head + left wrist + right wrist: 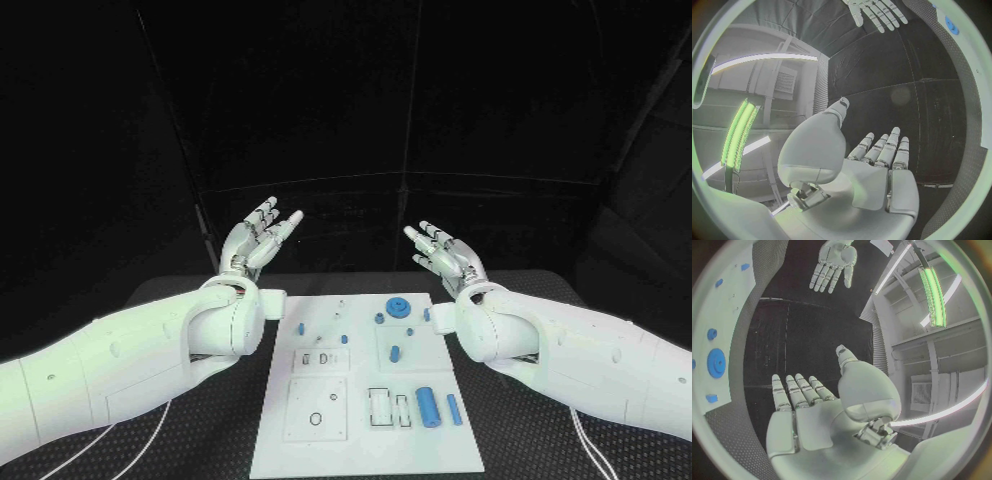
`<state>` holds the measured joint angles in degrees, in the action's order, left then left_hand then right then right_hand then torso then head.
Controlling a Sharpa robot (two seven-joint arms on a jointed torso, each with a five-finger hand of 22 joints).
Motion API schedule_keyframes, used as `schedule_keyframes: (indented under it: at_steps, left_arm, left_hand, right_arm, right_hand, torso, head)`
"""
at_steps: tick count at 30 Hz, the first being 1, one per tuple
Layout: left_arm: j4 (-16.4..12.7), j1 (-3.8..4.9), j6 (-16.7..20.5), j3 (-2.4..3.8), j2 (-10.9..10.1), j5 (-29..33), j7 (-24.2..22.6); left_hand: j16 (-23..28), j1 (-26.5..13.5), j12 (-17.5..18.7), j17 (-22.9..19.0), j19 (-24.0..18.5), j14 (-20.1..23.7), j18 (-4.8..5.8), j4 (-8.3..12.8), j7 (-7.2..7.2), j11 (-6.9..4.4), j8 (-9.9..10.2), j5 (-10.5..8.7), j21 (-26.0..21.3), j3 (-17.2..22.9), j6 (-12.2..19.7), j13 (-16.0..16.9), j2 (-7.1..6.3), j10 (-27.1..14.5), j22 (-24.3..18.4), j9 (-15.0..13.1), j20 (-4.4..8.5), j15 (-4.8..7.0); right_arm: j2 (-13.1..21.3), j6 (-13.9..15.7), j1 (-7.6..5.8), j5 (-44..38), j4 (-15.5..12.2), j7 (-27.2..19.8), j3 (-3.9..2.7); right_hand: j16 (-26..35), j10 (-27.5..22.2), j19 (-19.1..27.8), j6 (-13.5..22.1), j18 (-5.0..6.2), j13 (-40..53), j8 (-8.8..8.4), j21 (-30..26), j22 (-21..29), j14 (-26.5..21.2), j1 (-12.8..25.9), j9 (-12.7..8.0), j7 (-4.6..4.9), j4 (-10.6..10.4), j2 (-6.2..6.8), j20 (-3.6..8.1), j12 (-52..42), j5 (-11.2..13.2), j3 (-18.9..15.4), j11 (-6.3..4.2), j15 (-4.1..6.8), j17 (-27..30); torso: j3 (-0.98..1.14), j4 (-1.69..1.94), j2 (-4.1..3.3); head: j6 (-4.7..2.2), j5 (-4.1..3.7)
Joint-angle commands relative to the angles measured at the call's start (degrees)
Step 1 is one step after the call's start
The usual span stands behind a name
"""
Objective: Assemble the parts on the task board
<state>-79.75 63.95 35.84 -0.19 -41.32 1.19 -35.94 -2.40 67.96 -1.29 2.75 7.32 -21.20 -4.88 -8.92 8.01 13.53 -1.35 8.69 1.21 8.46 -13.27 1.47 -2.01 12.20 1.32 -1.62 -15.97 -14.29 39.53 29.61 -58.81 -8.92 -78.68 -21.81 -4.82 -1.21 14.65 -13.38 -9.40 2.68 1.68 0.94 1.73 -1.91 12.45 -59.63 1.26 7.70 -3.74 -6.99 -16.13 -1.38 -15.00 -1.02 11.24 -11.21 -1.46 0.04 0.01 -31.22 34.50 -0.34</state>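
Both hands raised above the far end of the table, empty. Left hand point(263, 235) fingers straight and slightly apart, holding nothing. Right hand point(444, 255) the same, spread, palm facing the left. White task board point(289, 440) lies flat between the two forearms on the black table point(548, 290). Blue parts point(430, 407) rest on the board's right side; a blue disc point(395, 305) sits near its far edge.

No words, labels, brands or numbers can be read anywhere on the white board point(361, 440) or worktop point(519, 440).
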Motion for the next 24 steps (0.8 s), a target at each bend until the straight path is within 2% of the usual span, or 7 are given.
schedule_keyframes:
  at_steps: [1,7,10,11,15,20,24]
  left_arm:
    - [0.04,0.09,-3.18,0.03,0.07,0.14,-3.41]
    - [0.04,0.09,-3.18,0.03,0.07,0.14,-3.41]
    - [0.04,0.09,-3.18,0.03,0.07,0.14,-3.41]
    - [0.42,0.08,-3.65,0.03,-0.19,0.39,-3.39]
    - [-0.25,0.09,-3.8,0.03,-0.86,0.39,-3.5]
    - [-1.29,0.18,-4.15,0.02,-1.6,0.39,-3.9]
    - [-2.46,0.28,-4.7,0.02,-2.08,0.38,-4.24]
  left_hand:
    - [-0.34,2.57,-0.24,0.15,0.21,-1.04,-0.99,-0.55,8.16,1.01,-0.35,0.54,0.28,0.26,-0.89,0.11,-0.04,0.38,0.14,-0.12,-0.82,-0.52]
    - [-0.34,2.57,-0.25,0.16,0.21,-1.05,-0.99,-0.57,8.2,1.05,-0.36,0.54,0.28,0.28,-0.94,0.12,-0.03,0.42,0.14,-0.13,-0.83,-0.54]
    - [-0.34,2.57,-0.25,0.16,0.21,-1.05,-0.99,-0.57,8.2,1.05,-0.36,0.54,0.28,0.28,-0.94,0.12,-0.03,0.42,0.14,-0.13,-0.83,-0.54]
    - [-0.34,2.57,-0.25,0.16,0.21,-1.05,-0.99,-0.57,8.2,1.05,-0.36,0.54,0.28,0.28,-0.94,0.12,-0.03,0.42,0.14,-0.13,-0.83,-0.54]
    - [-0.38,2.59,-0.27,0.18,0.21,-1.14,-0.97,-0.58,8.3,1.16,-0.39,0.54,0.3,0.33,-1.06,0.13,0.0,0.5,0.15,-0.15,-0.84,-0.58]
    - [-0.53,2.77,-0.37,0.27,0.21,-1.55,-0.87,-0.55,8.58,1.46,-0.48,0.53,0.36,0.53,-1.53,0.21,0.13,1.02,0.18,-0.22,-0.85,-0.69]
    - [-0.81,3.0,-0.49,0.44,0.48,-2.45,-0.73,-0.43,8.73,1.7,-0.61,0.52,0.53,0.76,-2.31,0.3,0.42,1.92,0.28,-0.31,-0.89,-0.88]
  right_arm:
    - [-0.82,-11.49,0.1,-7.97,1.8,5.38,-0.66]
    - [-1.68,-15.2,0.28,-10.44,3.66,7.19,-1.45]
    - [-1.8,-15.7,0.31,-10.77,3.9,7.44,-1.56]
    - [-0.45,-10.93,0.31,-18.47,3.99,6.15,-1.58]
    - [0.21,-7.0,0.3,-26.75,3.9,8.28,-1.63]
    - [0.82,-6.13,0.19,-37.26,3.87,11.3,-1.7]
    - [0.93,-7.78,-0.9,-46.5,3.62,12.78,-1.79]
  right_hand:
    - [-0.35,0.87,-0.24,-0.7,0.85,0.14,0.39,0.35,-0.12,0.85,-2.24,0.12,5.76,-0.46,-0.33,-0.78,-0.4,-0.6,-0.06,0.43,-0.47,-0.14]
    - [-0.7,3.29,-1.54,-2.39,1.01,0.35,0.64,0.84,-0.39,3.75,-5.68,0.32,6.97,1.79,-0.21,-0.77,-0.67,-0.12,-0.27,1.6,-1.59,-0.4]
    - [-2.81,13.69,-8.65,-10.49,3.19,1.29,2.33,3.1,-1.61,14.69,-11.59,1.34,8.35,6.53,0.79,-0.44,-2.5,1.85,0.73,3.42,-2.84,-1.43]
    - [-3.77,17.6,-12.43,-13.48,3.96,1.58,3.0,4.43,-2.28,19.06,-13.1,1.68,8.39,7.75,1.05,-0.52,-3.23,2.34,1.09,3.44,-2.5,-1.78]
    - [-8.04,34.15,-25.62,-27.02,6.77,2.49,6.0,9.78,-4.54,36.45,-17.59,2.99,7.68,11.49,1.54,-0.46,-6.61,2.91,2.62,1.56,0.06,-2.88]
    - [-9.37,40.34,-31.99,-38.35,8.0,1.94,7.17,13.27,-5.34,45.48,-19.08,3.01,6.2,13.8,1.79,0.65,-6.99,3.09,3.89,-0.39,2.57,-2.55]
    - [-11.96,45.12,-39.08,-42.37,7.96,1.9,7.36,17.63,-6.97,54.98,-19.3,2.8,4.72,15.04,1.77,3.88,-6.96,3.51,5.42,-2.19,5.81,-3.7]
  torso:
    - [0.0,0.02,0.0]
    - [0.0,0.02,0.0]
    - [0.0,0.02,0.0]
    - [-0.13,-0.12,-0.22]
    - [-0.27,-0.18,-0.5]
    - [-0.61,-0.35,-1.08]
    - [-0.67,-0.21,-1.76]
  head:
    - [0.0,0.01]
    - [0.0,0.01]
    - [0.0,0.01]
    - [0.55,0.4]
    - [0.76,0.37]
    - [0.86,0.5]
    - [0.82,0.55]
